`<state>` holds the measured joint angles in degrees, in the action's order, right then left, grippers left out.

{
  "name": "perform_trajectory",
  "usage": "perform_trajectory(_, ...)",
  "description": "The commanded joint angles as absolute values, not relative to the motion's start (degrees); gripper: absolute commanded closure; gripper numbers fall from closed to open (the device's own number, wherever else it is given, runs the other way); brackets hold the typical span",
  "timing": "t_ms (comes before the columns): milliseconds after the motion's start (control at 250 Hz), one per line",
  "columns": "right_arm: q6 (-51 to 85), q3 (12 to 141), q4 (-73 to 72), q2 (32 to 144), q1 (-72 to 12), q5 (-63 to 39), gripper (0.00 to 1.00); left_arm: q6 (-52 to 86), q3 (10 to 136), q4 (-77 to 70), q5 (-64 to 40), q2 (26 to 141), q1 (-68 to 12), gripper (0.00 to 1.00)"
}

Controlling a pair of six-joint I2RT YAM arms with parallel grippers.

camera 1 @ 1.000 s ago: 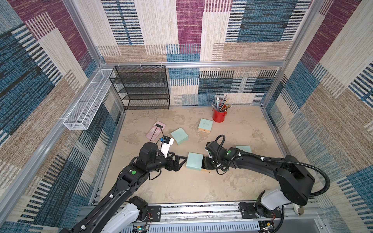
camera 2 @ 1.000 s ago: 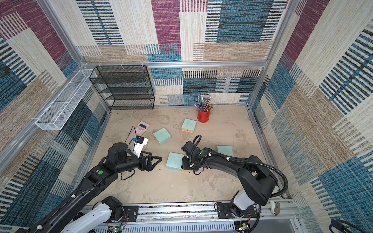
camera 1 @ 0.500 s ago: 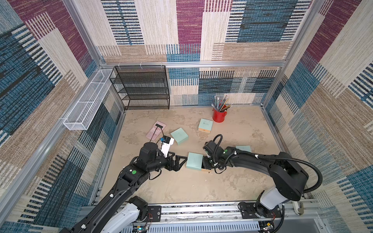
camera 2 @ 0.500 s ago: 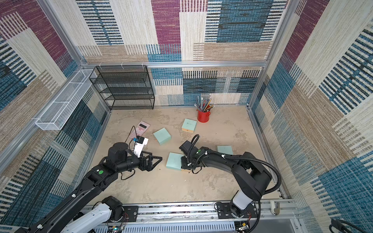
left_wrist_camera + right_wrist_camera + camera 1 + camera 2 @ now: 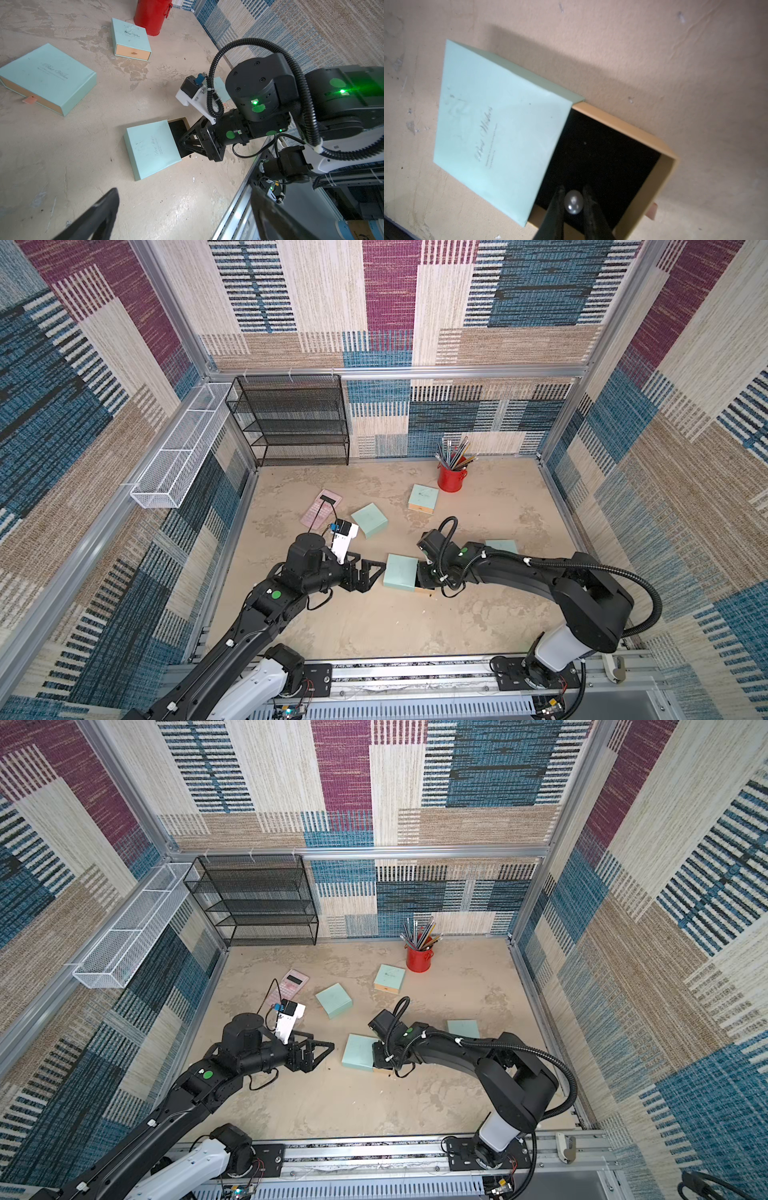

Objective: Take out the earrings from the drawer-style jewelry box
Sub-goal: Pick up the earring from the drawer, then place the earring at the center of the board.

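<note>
The mint-green jewelry box (image 5: 492, 124) has a tan drawer (image 5: 650, 191) lined black; the earring (image 5: 573, 202) is pearly white. The pencil cup (image 5: 451, 479) is red, the calculator (image 5: 320, 510) pink, the walls (image 5: 390, 302) blue, magenta and beige patchwork.

The right end effector (image 5: 573, 190) grips a pearl earring (image 5: 573, 202) at the open black-lined drawer (image 5: 612, 149) of a mint-green box (image 5: 492, 124).

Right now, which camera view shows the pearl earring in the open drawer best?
The right wrist view: the pearl earring sits on the drawer's black lining, between the fingers of the right gripper. In both top views the right arm hides it; in the left wrist view the gripper covers it.
</note>
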<state>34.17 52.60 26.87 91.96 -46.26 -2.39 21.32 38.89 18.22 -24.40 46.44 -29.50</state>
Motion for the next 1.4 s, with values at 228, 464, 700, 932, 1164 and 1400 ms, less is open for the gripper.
perform_trajectory(228, 34.7, 52.8, 26.7, 89.2, -46.3, -2.3, 0.82, 22.1, 39.0, 15.7, -25.6, 46.5, -29.4, 0.02)
perform_trajectory(464, 35.9, 52.7, 28.1, 85.9, -46.3, -2.1, 0.83, 22.2, 39.0, 15.6, -25.5, 46.6, -29.4, 0.02)
perform_trajectory(700, 37.4, 51.7, 31.3, 79.1, -43.4, -4.7, 0.84, 22.2, 38.9, 15.5, -25.6, 46.5, -29.4, 0.01)
perform_trajectory(932, 38.2, 47.1, 36.3, 71.3, -37.2, -9.1, 0.84, 22.2, 38.8, 15.4, -25.8, 46.4, -29.4, 0.01)
perform_trajectory(1164, 37.7, 42.2, 41.3, 68.7, -33.0, -8.1, 0.85, 22.2, 38.7, 14.6, -28.2, 46.4, -29.4, 0.02)
perform_trajectory(1400, 37.7, 40.1, 40.6, 70.4, -31.0, -4.5, 0.85, 23.1, 39.9, 13.7, -39.3, 51.8, -29.5, 0.02)
